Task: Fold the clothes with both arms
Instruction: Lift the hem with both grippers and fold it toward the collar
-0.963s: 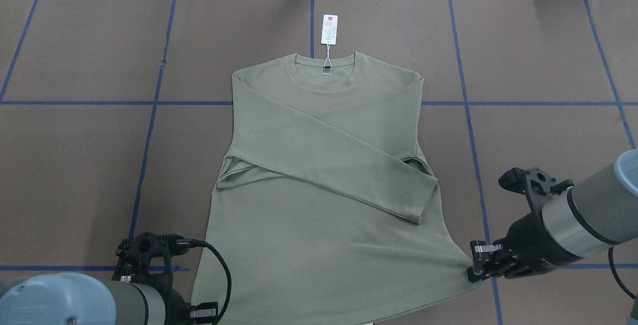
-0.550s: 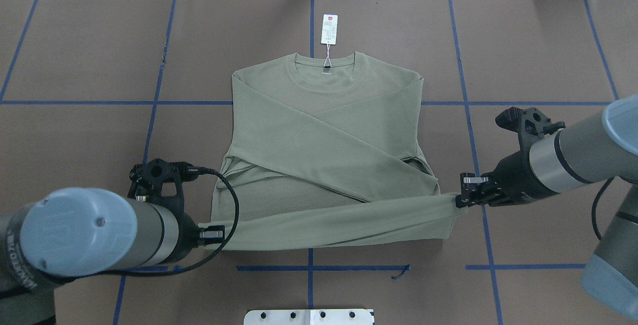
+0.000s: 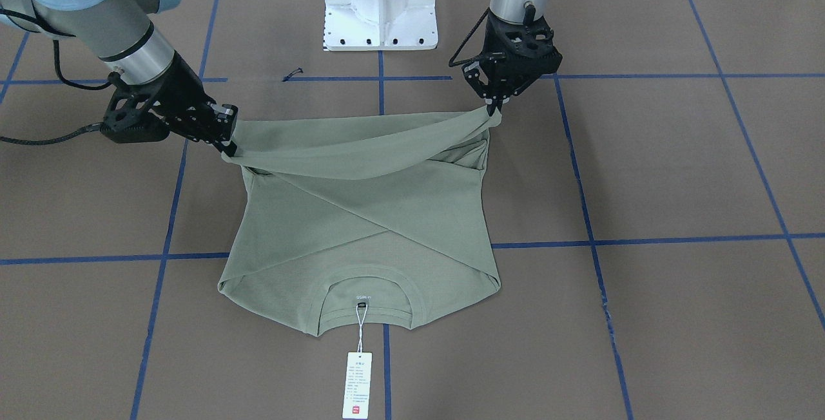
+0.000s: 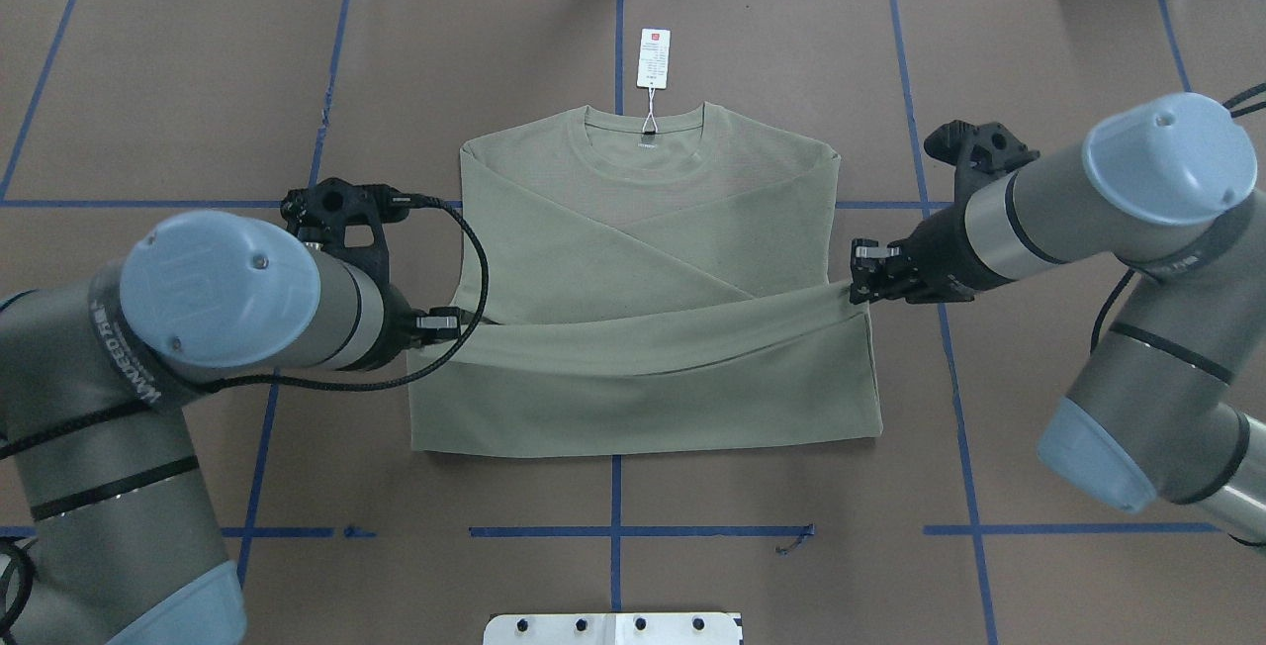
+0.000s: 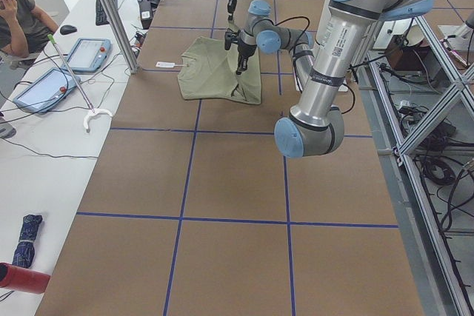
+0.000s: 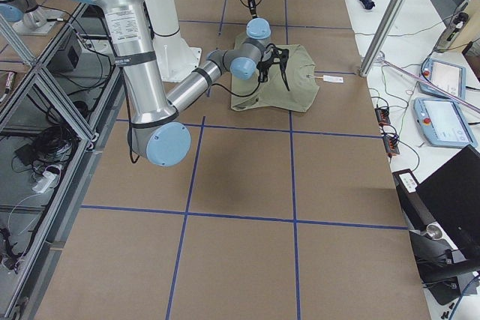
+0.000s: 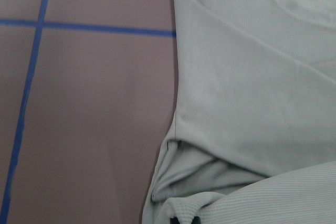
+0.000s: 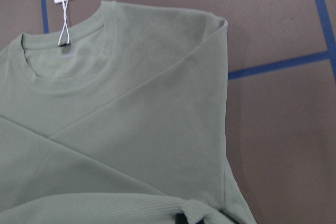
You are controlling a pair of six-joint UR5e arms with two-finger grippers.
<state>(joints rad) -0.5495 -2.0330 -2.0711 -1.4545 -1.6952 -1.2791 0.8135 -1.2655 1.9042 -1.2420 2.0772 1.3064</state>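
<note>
The sage-green shirt [image 4: 643, 230] lies on the brown table with its sleeves crossed over the chest, its collar far from me and its white hang tag [image 4: 654, 58] beyond the collar. My left gripper [image 4: 443, 324] is shut on the hem's left corner. My right gripper [image 4: 862, 272] is shut on the hem's right corner. Both hold the hem [image 3: 361, 143] lifted and stretched above the shirt's middle, so the lower part is doubled over. In the front-facing view the left gripper [image 3: 493, 109] is at the right and the right gripper [image 3: 227, 145] at the left.
The white pedestal base [image 3: 380, 1] stands at the table's near edge. Blue tape lines [image 4: 613, 531] grid the brown table cover. An operator [image 5: 22, 12] sits at a side bench with tablets [image 5: 85, 53] in the exterior left view.
Both grippers have carried the hem away from me, from the near edge up over the shirt's middle. The fold line now lies across the lower body.
</note>
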